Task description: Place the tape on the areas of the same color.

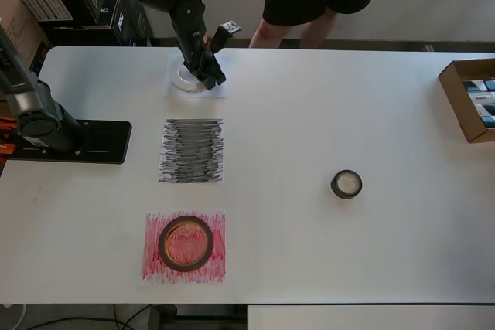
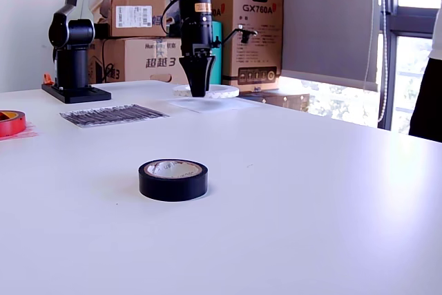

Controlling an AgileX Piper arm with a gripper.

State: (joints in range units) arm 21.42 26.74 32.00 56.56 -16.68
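Reddish-brown tape ring [image 1: 186, 243] lying on red-scribbled paper sheet [image 1: 184, 247] | black-scribbled paper sheet [image 1: 192, 151] bare | black gripper [image 1: 210, 77] clamped on wide white tape ring [image 1: 188, 77], over plain white sheet [image 2: 207, 104] | small dark grey-black tape ring [image 1: 346, 184] on white table [image 1: 325, 113], overhead view's right.

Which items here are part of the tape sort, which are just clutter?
Job:
white tape, at the gripper
red tape
black tape
white sheet
black sheet
red sheet

Clutter:
open box
cartons
second arm's base
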